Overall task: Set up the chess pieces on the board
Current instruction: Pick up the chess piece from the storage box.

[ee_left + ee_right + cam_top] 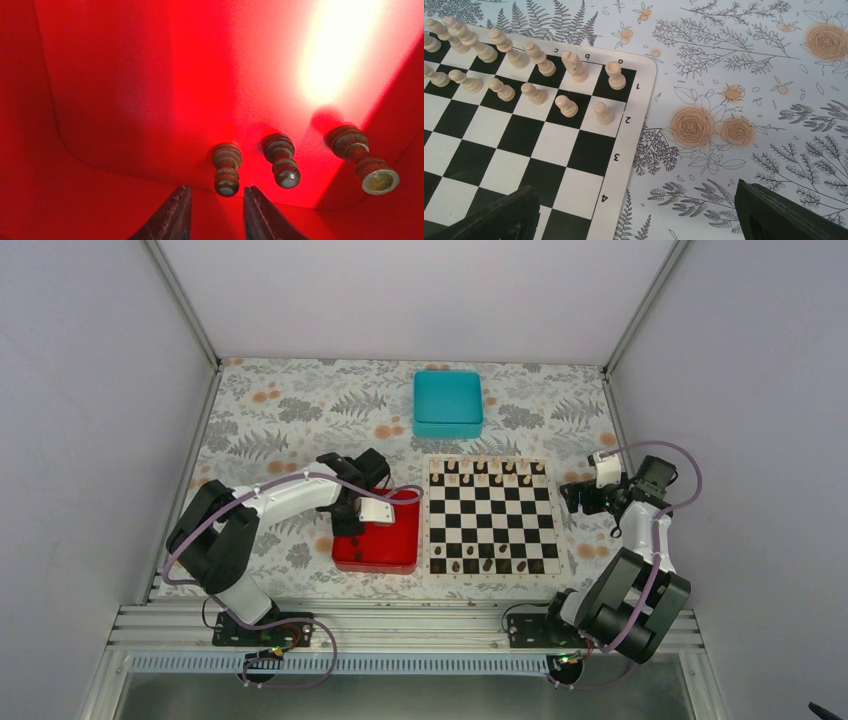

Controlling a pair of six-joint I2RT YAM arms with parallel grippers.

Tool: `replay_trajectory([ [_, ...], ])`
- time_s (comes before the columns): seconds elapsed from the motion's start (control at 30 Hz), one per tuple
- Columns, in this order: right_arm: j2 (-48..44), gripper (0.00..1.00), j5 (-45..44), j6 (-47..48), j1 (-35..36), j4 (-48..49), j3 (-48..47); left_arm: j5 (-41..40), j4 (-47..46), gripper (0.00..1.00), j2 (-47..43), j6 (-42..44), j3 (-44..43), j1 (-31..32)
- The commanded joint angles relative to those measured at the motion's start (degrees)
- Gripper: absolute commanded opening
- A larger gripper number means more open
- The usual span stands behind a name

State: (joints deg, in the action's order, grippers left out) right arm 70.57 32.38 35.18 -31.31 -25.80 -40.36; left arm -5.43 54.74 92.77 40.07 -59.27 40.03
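Inside a glossy red square plastic tray (125, 75): three dark brown-black turned chess pieces (227, 169), all standing upright, near one another but apart.

Left gripper (215, 210): jaws narrowly spread, pinching nothing. The near end of the leftmost piece sits just between the fingertips (177, 210), untouched on either side.

Flat black-and-white checkered board (544, 145), just right of the tray: a few dark pieces on its near rows. Pale cream pieces (569, 106) stand in the two far rows.

Right gripper (636, 202): jaws spread wide, holding nothing, by the board's far right corner over the floral-printed surface (749, 75).

Teal square box (448, 403): beyond the board.

Hazard, as judged: the round piece would be caught only at its tip, so it may roll, squirt free, or knock its neighbour.

Legible: board edge letters c, b, a; numbers 1, 2, 3, 4.
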Motion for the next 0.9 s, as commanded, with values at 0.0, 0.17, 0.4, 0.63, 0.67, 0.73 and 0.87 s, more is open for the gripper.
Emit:
replay_trajectory([
  [0.0, 0.7, 1.0, 1.11, 0.89, -0.68, -0.17, 0.87, 1.36, -1.03, 0.27, 1.45, 1.18, 0.31, -1.01],
  [0.17, 0.88, 1.0, 1.11, 0.92, -0.68, 0.01, 0.9, 1.62, -1.13, 0.27, 2.04, 1.42, 0.07, -1.49],
  [0.4, 1.06, 1.0, 1.11, 0.89, -0.68, 0.23, 1.06, 3.83, -2.21, 0.27, 3.46, 1.26, -0.04, -1.53],
  [0.63, 1.12, 1.0, 1.21, 0.92, -0.68, 0.41, 0.98, 4.18, -2.36, 0.23, 4.26, 1.15, -0.12, -1.53],
  [0.67, 1.05, 1.0, 1.2, 0.92, -0.68, 0.4, 1.01, 4.32, -2.31, 0.22, 4.26, 1.15, -0.21, -1.53],
  [0.73, 0.8, 1.0, 1.19, 0.91, -0.68, 0.47, 1.01, 4.47, -2.12, 0.19, 4.26, 1.15, -0.47, -1.53],
  [0.87, 0.25, 1.0, 1.19, 0.9, -0.68, 0.22, 0.99, 4.1, -1.58, 0.13, 4.24, 1.24, -0.67, -1.6],
])
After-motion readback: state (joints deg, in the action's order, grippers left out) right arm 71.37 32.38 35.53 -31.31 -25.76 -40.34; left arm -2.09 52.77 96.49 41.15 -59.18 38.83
